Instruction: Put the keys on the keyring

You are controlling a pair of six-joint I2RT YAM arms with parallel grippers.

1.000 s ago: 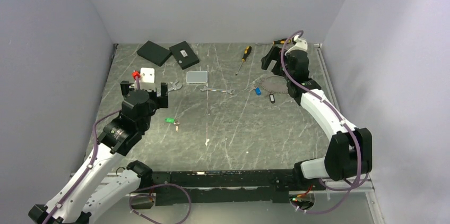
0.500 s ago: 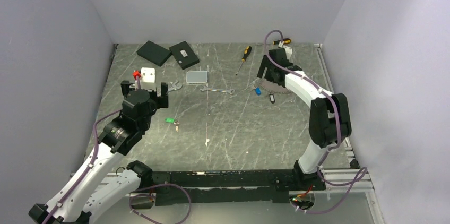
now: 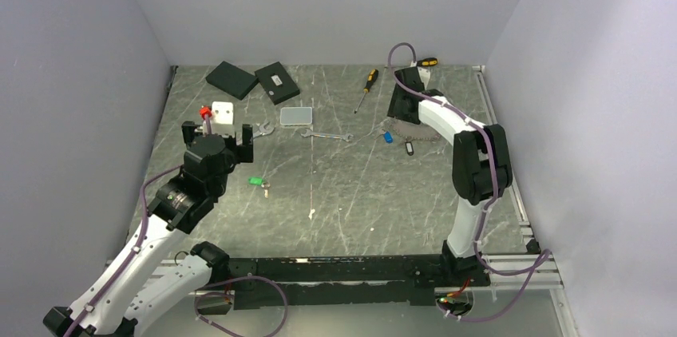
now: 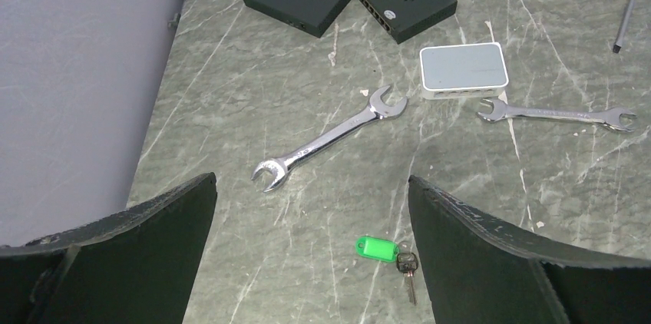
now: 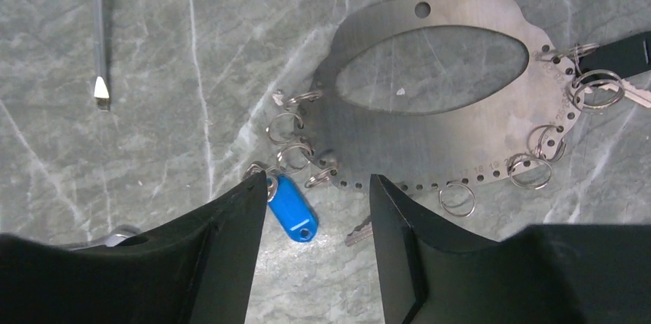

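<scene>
**Steel keyring under my parted right jaws**

Steel keyring [image 5: 430, 147] lies flat on the table [image 5: 153, 71], centre-right of the right wrist view. My right jaws hang open over its lower rim, likely lining up on the blue-tagged key [image 5: 292, 207] just beside it. My left jaws gape wide above the green-tagged key [image 4: 376, 247] at bottom centre, probably on standby. The black tag [image 5: 626, 51] is cut off at the frame edge. I can't tell which rings hold keys.

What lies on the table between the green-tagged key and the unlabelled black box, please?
A silver wrench lies slantwise across that stretch, touching neither the green-tagged key nor the unlabelled black box; the left wrist view shows it most clearly.
</scene>
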